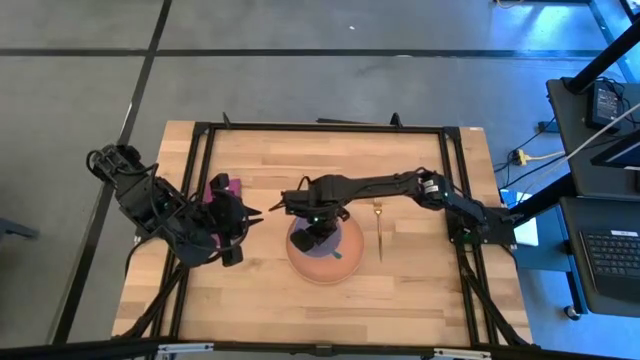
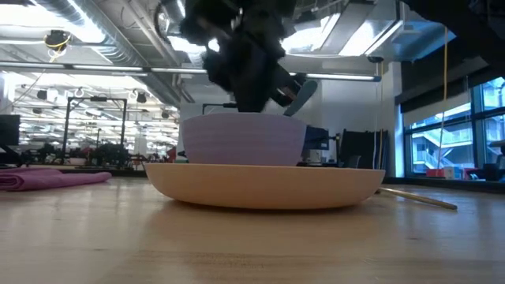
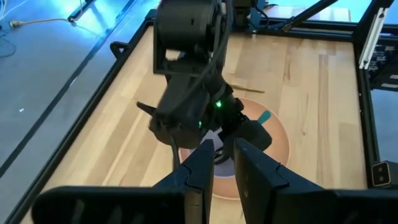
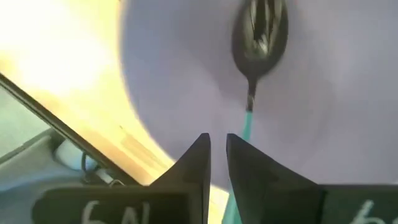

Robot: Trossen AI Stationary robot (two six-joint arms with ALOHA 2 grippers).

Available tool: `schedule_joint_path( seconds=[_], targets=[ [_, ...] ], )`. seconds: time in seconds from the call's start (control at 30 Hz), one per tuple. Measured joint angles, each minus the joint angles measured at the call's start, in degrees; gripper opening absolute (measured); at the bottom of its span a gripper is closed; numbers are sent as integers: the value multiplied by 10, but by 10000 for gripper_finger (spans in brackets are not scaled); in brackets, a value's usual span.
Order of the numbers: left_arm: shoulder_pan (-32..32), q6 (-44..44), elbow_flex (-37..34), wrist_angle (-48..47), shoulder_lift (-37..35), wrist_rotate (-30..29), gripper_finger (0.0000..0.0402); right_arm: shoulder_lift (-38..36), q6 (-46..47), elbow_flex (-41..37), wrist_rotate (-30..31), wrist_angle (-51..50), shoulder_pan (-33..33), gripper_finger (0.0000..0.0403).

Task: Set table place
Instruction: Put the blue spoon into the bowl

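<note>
The right arm reaches in over the middle of the worktop (image 1: pixel 260 160), and its tool (image 1: pixel 318 236) hangs directly above the lavender bowl (image 2: pixel 241 140). That bowl sits in the peach-orange plate (image 2: pixel 260 188), which lies a little toward the near edge of the wooden top. In the right wrist view the two dark fingers (image 4: pixel 194 163) stand close together with only a narrow slit between them, and the spoon (image 4: pixel 259 43) lies inside the bowl, its dark head against the lavender wall and its teal handle running back toward the fingers. Whether those fingers actually pinch the handle I cannot tell. From table height the teal handle end pokes up over the bowl's rim beside the dark tool.

The gold fork (image 1: pixel 380 228) lies flat on the wood just beside the plate, on the right arm's side, apart from it. The magenta napkin (image 1: pixel 219 187) lies on the other side, near the left arm and partly under it.

The left tool (image 1: pixel 240 228) hovers beside the plate without touching it, its fingers (image 3: pixel 249 168) nearly closed on nothing, pointing toward the right arm's wrist.
</note>
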Motion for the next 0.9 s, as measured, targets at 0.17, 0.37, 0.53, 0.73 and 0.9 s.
schedule_joint_path(
  seconds=[0.17,0.37,0.53,0.73,0.9],
  targets=[
    [0,-10,0,0,0,0,55,0,-33,81,83,-10,0,55],
    [0,-24,0,0,0,5,55,-1,-34,90,144,-31,18,55],
    [-3,-35,0,0,0,6,55,-1,-33,24,142,-39,39,48],
    [-5,-35,0,0,0,6,55,0,-28,-2,139,-13,53,20],
    [-11,-35,0,0,0,7,55,0,-25,-4,132,-11,63,4]
  ],
)
